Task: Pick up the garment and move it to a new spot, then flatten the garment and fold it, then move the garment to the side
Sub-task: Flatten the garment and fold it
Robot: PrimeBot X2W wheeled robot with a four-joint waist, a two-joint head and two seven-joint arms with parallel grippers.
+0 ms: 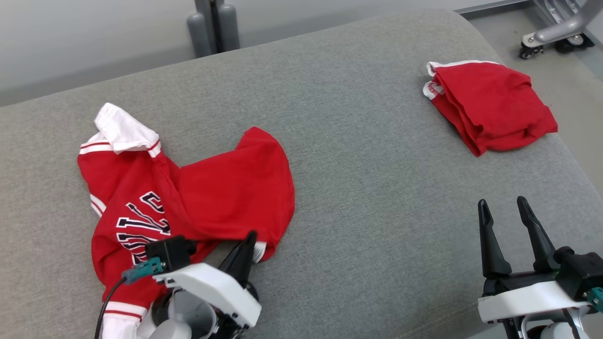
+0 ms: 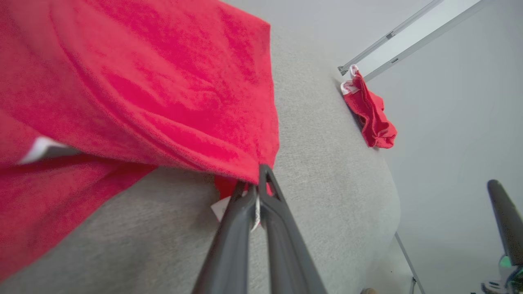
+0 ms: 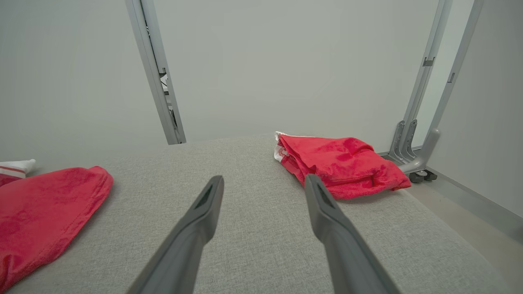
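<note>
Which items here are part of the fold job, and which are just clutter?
In the job: crumpled red jersey; left gripper, shut on its hem; right gripper, open and empty; grey cushion, the work surface.
Lying about: folded red garment, far right; wheeled frame on the floor.

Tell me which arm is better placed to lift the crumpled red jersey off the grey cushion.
Left. The left gripper is shut on the near hem of the jersey. The right gripper hangs open over bare cushion, apart from the jersey and nearer the folded red garment.
</note>
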